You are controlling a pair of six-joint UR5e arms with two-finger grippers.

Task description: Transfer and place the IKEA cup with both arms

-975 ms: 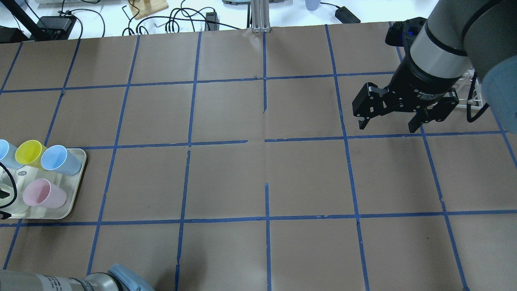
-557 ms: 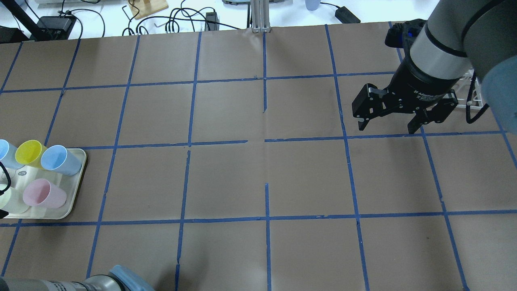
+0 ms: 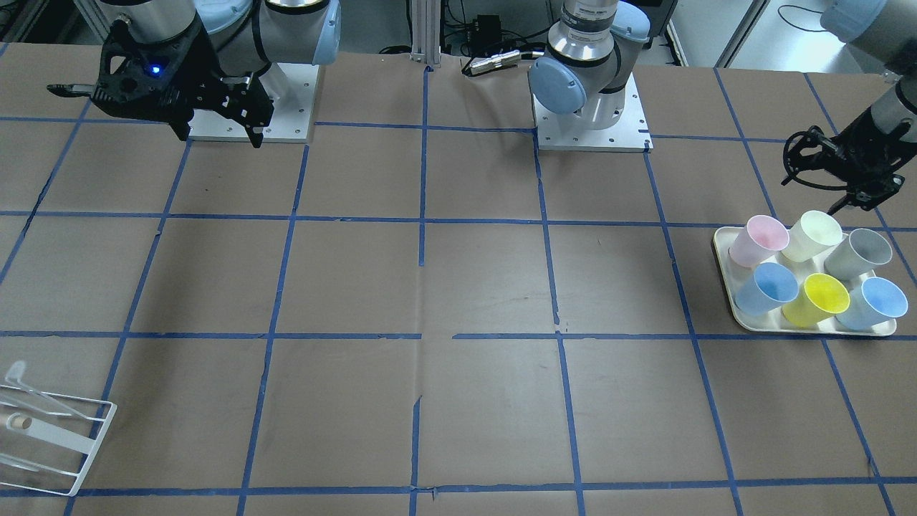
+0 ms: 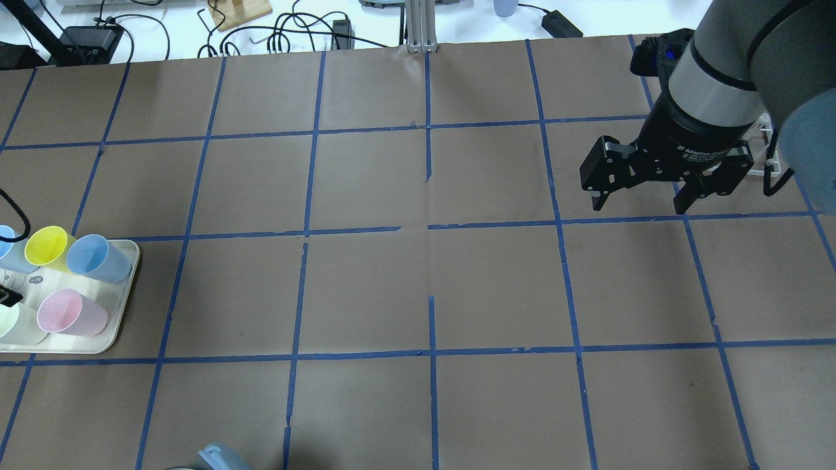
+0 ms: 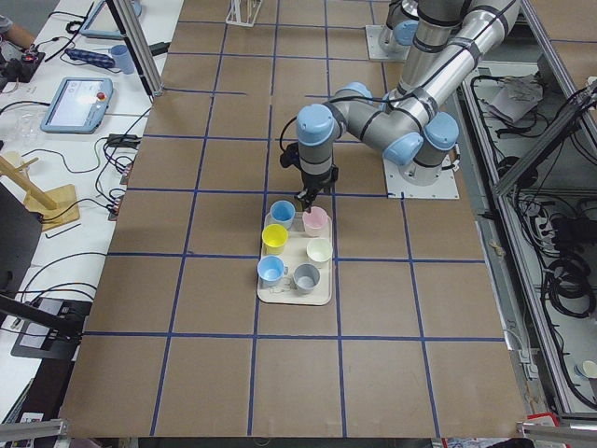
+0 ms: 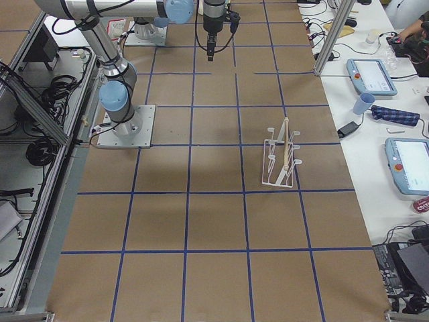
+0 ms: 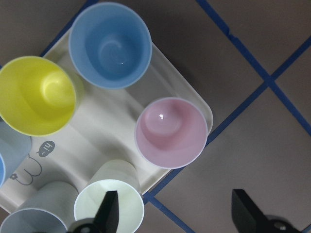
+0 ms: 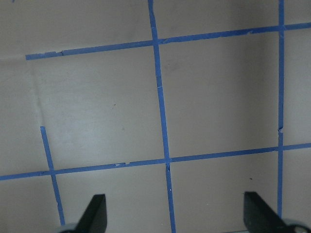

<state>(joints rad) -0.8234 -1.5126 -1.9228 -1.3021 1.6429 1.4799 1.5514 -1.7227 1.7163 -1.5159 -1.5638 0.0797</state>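
One plain, pale-cream tapered cup [image 3: 812,235]

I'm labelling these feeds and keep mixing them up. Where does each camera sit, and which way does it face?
Overhead: behind the robot, looking forward and down; open right end effector shows.
Front-facing: across the table, facing the robot; bases at top.
Exterior left: table's left end, looking along it; left arm above tray.
Exterior right: opposite end; right arm near, rack beyond.
Left wrist: down onto tray; open left end effector.
Right wrist: down onto table; fingertips at bottom.
Shared: IKEA cup, front-facing and left wrist.
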